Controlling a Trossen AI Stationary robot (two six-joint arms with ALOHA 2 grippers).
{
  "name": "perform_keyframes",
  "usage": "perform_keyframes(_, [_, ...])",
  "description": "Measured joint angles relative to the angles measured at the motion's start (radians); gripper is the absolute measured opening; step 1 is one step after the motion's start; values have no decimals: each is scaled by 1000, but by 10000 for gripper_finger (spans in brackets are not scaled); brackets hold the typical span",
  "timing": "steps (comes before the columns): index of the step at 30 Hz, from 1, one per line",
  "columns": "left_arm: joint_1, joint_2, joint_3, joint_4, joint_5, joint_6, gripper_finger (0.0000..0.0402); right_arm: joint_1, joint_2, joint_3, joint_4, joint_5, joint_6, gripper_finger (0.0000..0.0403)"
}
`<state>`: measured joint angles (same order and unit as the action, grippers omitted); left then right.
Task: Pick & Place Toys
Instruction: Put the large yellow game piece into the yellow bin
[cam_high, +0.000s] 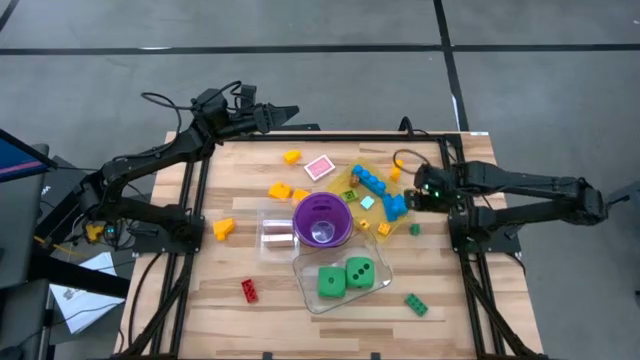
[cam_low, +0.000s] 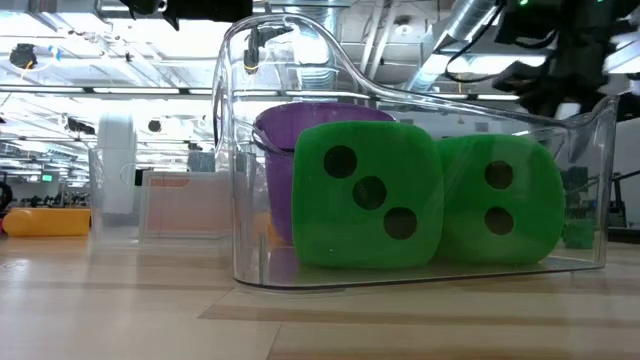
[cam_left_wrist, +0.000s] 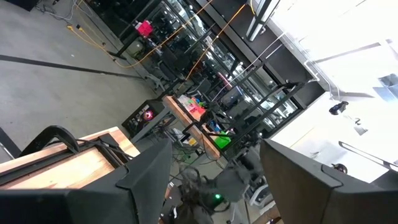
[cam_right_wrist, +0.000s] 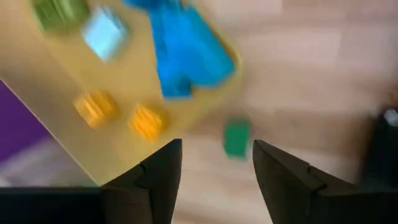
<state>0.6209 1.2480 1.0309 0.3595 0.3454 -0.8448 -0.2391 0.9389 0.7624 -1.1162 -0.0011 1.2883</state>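
Observation:
Small toys lie scattered on the wooden table (cam_high: 330, 330). A blue brick (cam_right_wrist: 186, 53), two yellow bits (cam_right_wrist: 93, 106) and a pale blue piece (cam_right_wrist: 104, 34) rest on the yellow translucent tray (cam_high: 352, 180). A small green brick (cam_right_wrist: 236, 138) lies flat on the wood just off the tray's edge. My right gripper (cam_right_wrist: 217, 149) hangs open above it, pointing steeply down, touching nothing. My left gripper (cam_left_wrist: 214, 149) is open and raised over the table's far left corner (cam_high: 270, 117), holding nothing. Two green dice (cam_high: 345, 277) sit in a clear tub (cam_low: 240, 150).
A purple cup (cam_high: 321, 220) stands mid-table beside a second clear tub (cam_high: 277, 228). Yellow bricks (cam_high: 291, 156), a pink piece (cam_high: 319, 167), a red brick (cam_high: 249, 290) and a green brick (cam_high: 416, 304) lie loose on the wood.

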Motion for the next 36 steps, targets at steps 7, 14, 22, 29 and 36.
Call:
perform_keyframes(7, [0, 0, 0, 0, 0, 0, 241, -242, 65, 0, 191, 28, -78, 190])
perform_keyframes(14, [0, 0, 0, 1, 0, -6, 241, -474, 260, 0, 362, -9, -210, 190])
perform_keyframes(22, [-20, 0, 0, 1, -1, -8, 241, -529, 413, 99, 464, -73, -251, 190])
perform_keyframes(29, [-21, 0, 0, 1, -1, -6, 241, -530, 527, 147, 395, -2, -270, 190])
perform_keyframes(36, [-21, 0, 0, 8, -1, -5, 241, -527, 613, 147, 410, -1, -268, 190])
